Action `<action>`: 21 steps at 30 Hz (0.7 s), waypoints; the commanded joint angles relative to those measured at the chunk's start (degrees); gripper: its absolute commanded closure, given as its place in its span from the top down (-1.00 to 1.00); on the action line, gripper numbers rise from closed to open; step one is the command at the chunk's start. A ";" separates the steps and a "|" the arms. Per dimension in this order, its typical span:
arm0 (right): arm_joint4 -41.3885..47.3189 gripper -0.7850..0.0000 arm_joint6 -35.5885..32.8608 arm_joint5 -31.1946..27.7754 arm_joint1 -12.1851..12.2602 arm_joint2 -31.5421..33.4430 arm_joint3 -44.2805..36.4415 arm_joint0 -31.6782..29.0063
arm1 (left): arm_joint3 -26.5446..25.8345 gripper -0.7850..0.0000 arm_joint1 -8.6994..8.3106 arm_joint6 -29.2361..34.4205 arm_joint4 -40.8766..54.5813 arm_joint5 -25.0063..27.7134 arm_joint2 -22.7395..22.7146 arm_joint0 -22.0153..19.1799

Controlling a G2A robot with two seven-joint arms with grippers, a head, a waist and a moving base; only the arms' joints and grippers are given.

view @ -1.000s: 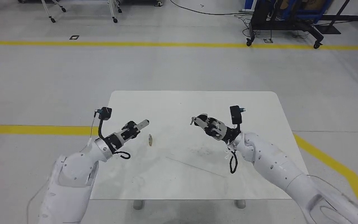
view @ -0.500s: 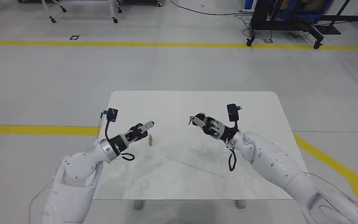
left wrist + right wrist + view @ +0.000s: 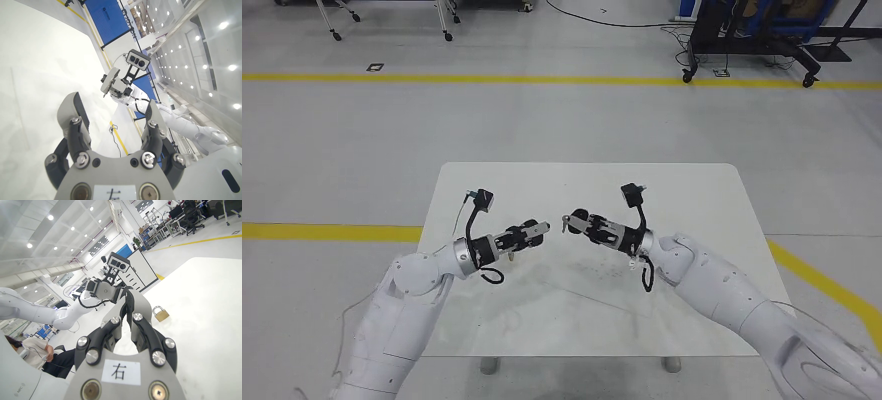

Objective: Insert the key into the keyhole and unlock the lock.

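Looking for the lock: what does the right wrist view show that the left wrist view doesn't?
Right wrist view: the padlock on the table, and the right tool shut. Left wrist view: the left tool open and empty, and a metal tip, likely the key, poking from the right tool. Both: the table and the opposite arm's tool.

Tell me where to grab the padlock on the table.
Grip the padlock by its brass body, coming down from above and pinching its two broad faces. It seems to stand upright on the table, so its broad faces can be pinched.
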State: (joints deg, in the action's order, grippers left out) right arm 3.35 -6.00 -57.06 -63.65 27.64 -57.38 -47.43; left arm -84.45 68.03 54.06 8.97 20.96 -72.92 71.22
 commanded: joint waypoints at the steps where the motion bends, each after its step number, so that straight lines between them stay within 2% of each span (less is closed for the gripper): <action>1: 3.48 -1.00 -3.64 0.17 -0.33 -0.22 0.15 0.14 | 0.77 -0.14 0.00 1.51 1.03 1.34 0.66 -0.54; 2: 4.99 -1.00 -5.04 0.27 -0.48 -0.25 0.25 0.23 | 1.10 -0.22 -0.02 2.12 1.07 2.00 0.94 -0.77; 5: 8.44 -1.00 -8.62 1.00 -0.98 -0.17 1.01 0.66 | 2.16 -0.26 -0.03 3.87 0.99 2.75 2.18 -1.36; 8: 10.44 -1.00 -10.88 1.06 -1.48 0.14 1.73 0.89 | 3.34 -0.20 -0.02 3.97 -0.14 2.92 3.16 -2.22; 12: 12.12 -1.00 -13.17 0.19 -2.03 0.66 2.32 0.81 | 4.48 -0.02 0.01 2.90 -0.74 2.94 3.98 -2.81; 15: 13.05 -1.00 -14.84 -0.40 -2.33 1.08 2.42 0.62 | 4.95 0.00 -0.01 2.19 -0.67 2.99 4.24 -3.05; 21: 15.46 -1.00 -19.08 -0.06 -2.81 1.55 2.47 0.14 | 5.16 -0.15 -0.03 1.83 -0.44 3.30 5.19 -3.37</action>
State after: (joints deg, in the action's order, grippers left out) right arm 18.46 -24.36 -57.24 -66.38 29.05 -54.95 -47.27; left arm -79.39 67.99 55.97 8.56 24.27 -67.98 67.93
